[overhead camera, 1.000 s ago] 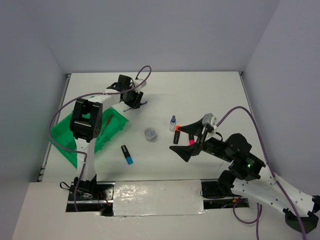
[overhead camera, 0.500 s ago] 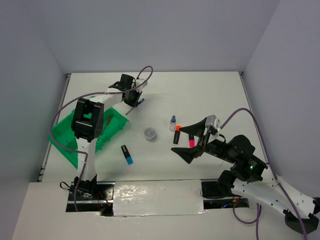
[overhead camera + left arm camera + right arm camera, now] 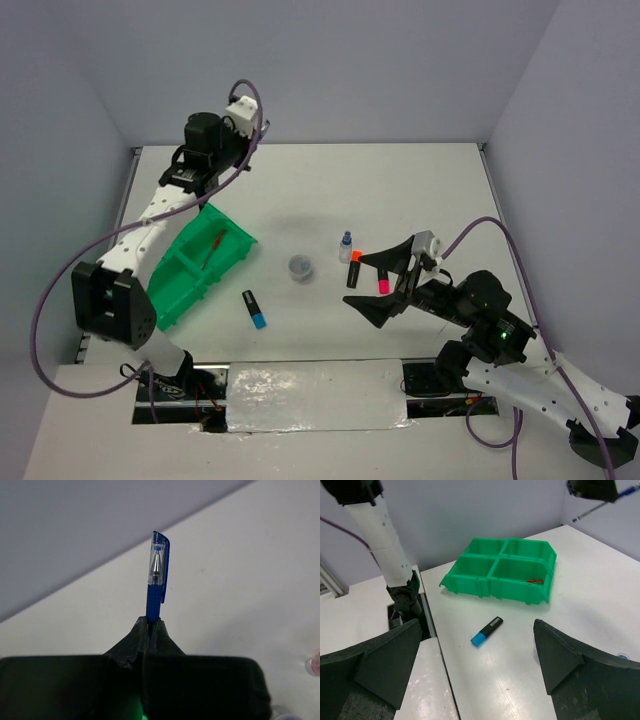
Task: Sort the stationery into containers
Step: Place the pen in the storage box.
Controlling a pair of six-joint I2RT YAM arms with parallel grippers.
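High at the counter's (image 3: 420, 190) far-left corner, the left tool (image 3: 151, 626) is clamped tight on the blue pen (image 3: 156, 575) — capped end pointing out — just beyond the green tray (image 3: 170, 295), where a red pen (image 3: 214, 247) lies in one compartment. The right tool (image 3: 356, 281) gapes wide, empty.

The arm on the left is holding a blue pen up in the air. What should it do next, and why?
Probably carry it over the green tray and lower it. The left claw is shut on the blue pen, high above the table, and a red pen already lies in one compartment.
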